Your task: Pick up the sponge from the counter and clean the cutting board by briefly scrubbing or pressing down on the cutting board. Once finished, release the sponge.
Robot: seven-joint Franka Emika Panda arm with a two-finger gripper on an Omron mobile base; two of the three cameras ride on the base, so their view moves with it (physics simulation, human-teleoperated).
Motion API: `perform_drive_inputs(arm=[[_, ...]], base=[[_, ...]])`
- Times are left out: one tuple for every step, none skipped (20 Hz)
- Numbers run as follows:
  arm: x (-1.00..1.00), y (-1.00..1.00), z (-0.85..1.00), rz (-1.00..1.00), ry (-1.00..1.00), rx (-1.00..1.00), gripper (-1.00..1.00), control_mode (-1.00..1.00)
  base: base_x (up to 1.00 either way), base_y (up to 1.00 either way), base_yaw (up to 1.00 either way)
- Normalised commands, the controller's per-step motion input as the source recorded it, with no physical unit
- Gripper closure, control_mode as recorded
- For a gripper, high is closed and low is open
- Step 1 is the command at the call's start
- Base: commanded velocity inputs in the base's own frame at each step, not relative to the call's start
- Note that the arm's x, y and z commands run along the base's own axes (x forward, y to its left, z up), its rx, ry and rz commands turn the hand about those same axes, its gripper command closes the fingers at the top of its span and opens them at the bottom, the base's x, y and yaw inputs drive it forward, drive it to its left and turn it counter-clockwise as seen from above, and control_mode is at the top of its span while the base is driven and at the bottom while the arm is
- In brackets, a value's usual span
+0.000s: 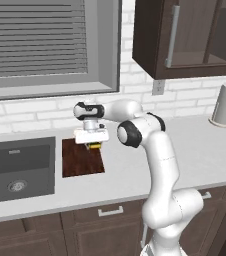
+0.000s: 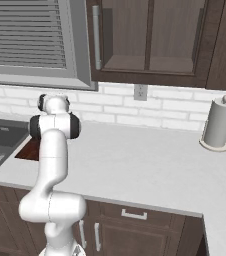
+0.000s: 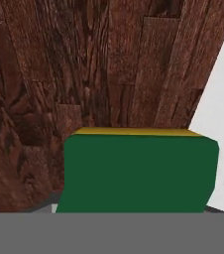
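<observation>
The end effector grips the sponge over the cutting board, near the board's far right corner. Pressing this close to the edge, the sponge could slide onto the bench.

No legible text, label, brand, number or sign appears on any surface in the left base, right base or hand views.

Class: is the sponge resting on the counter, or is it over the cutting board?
Over the cutting board: the sponge sits under the gripper, wood grain behind it.
</observation>
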Motion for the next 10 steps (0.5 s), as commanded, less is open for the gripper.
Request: perform_drive_inputs(arm=[[0.9, 0.0, -0.04, 0.0, -0.04, 0.0, 1.0, -1.0], [0.88, 0.0, -0.03, 0.0, -0.05, 0.0, 1.0, -1.0], [0.86, 0.0, 0.0, 0.0, -0.05, 0.0, 1.0, -1.0], [0.79, 0.0, 0.0, 0.0, -0.06, 0.0, 1.0, -1.0], [0.69, 0.0, 0.0, 0.0, -0.06, 0.0, 1.0, -1.0], [0.59, 0.0, 0.0, 0.0, -0.07, 0.0, 1.0, -1.0], [0.49, 0.0, 0.0, 0.0, -0.07, 0.0, 1.0, -1.0], [0.19, 0.0, 0.0, -0.01, -0.05, 0.0, 1.0, -1.0], [-0.1, 0.0, 0.0, 0.0, -0.01, 0.0, 1.0, -1.0], [-0.64, -0.16, 0.0, 0.0, 0.0, 0.0, 1.0, -1.0]], base=[[0.0, 0.0, 0.0], [0.0, 0.0, 0.0], [0.0, 0.0, 0.0], [0.0, 0.0, 0.0], [0.0, 0.0, 0.0], [0.0, 0.0, 0.0], [0.0, 0.0, 0.0], [0.0, 0.0, 0.0], [0.0, 0.0, 0.0], [0.0, 0.0, 0.0]])
